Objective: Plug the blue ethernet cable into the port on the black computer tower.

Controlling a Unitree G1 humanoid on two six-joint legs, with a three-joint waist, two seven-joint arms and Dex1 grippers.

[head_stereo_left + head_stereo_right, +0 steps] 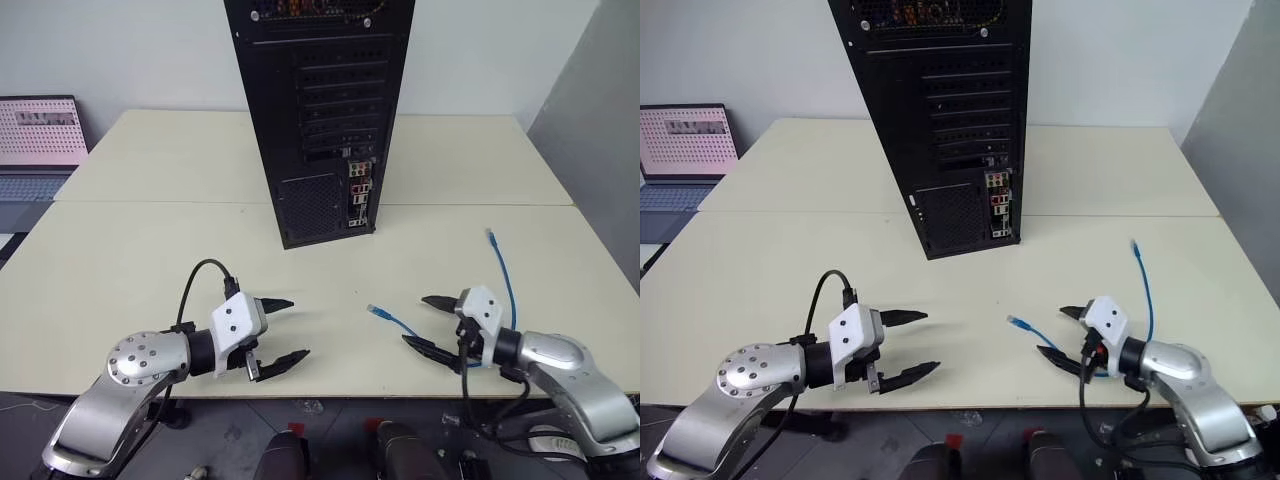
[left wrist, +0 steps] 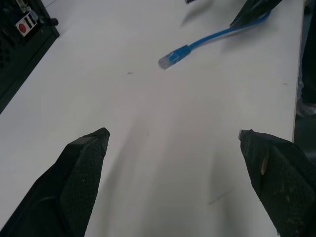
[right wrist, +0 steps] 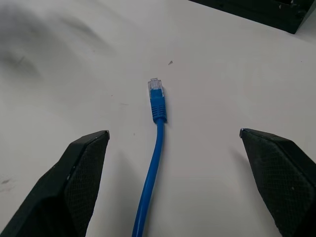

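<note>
The table point(image 1: 140, 250) spans the scene beneath both grippers. The tower point(image 1: 320, 110) stands upright on it, well ahead of them, its rear face with the strip of coloured ports turned toward them. A laptop point(image 1: 40, 150) sits far off to the left gripper's outer side. The left gripper point(image 1: 280, 335) hovers with its fingers spread wide, holding nothing. The right gripper point(image 1: 425, 322) is likewise spread and empty. The cable point(image 3: 154, 148) lies between its fingers in the right wrist view, plug point(image 3: 156, 89) pointing ahead; the head views alone show its far end point(image 1: 491, 237) beyond the gripper.
</note>
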